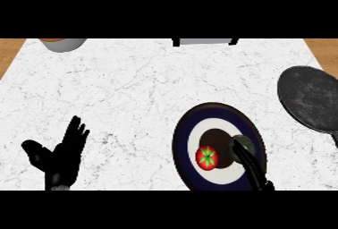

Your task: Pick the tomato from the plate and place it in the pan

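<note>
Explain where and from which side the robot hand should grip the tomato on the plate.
Grip the tomato across its round sides, coming down from above on its right, where the right robot hand sits. Its green stem faces up and it rests on the plate's flat middle, leaving both sides exposed.

White marbled counter [132,89] fills the view; wooden floor [10,49] shows at both upper corners

place: kitchen | evidence: white marble counter [152,80], dark pan [309,103], blue-rimmed plate [218,108] holding a tomato [206,157]
</note>
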